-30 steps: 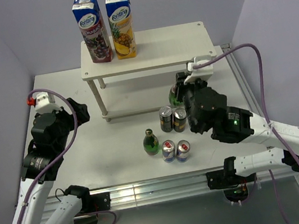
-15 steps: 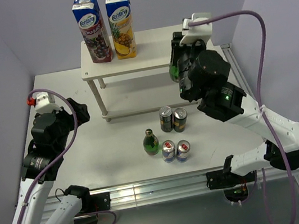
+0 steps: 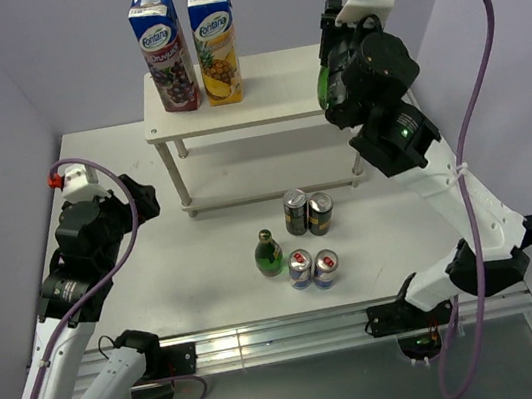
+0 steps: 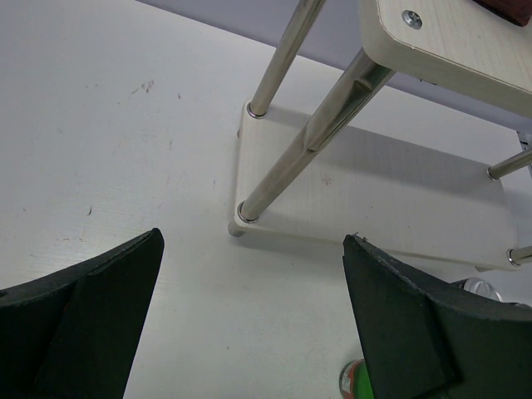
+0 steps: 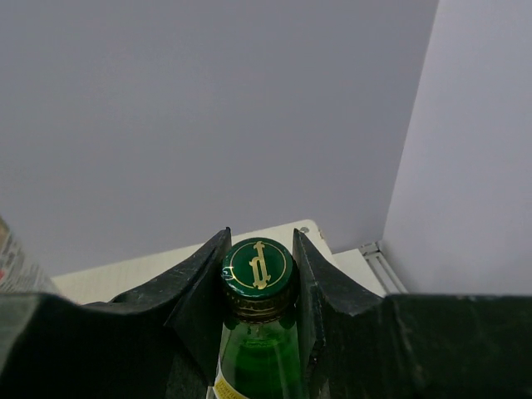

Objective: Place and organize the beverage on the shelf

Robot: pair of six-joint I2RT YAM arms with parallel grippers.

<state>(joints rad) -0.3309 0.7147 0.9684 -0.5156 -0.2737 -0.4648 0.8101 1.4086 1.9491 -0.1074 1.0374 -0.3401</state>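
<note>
The right gripper (image 5: pixel 258 243) is clenched on the neck of a green glass bottle with a yellow label (image 5: pixel 256 357). The bottle is upright, cap up, over the right end of the white two-tier shelf (image 3: pixel 274 87). Only the wrist view shows its gold-marked cap; from overhead it is a green sliver. On the white table (image 3: pixel 155 268) stand a second green bottle (image 3: pixel 268 253), two dark cans (image 3: pixel 295 211) and two blue-and-silver cans (image 3: pixel 300 268). The left gripper (image 4: pixel 253 324) gapes, holding nothing.

Plain pale lilac-grey walls (image 3: pixel 70 48) close in on three sides behind the flat white tabletop (image 3: pixel 205 260). A silver metal rail (image 3: pixel 267 336) runs along the tabletop's near edge, with dull grey floor (image 3: pixel 307 395) below it. The light is soft and even, casting only faint shadows.
</note>
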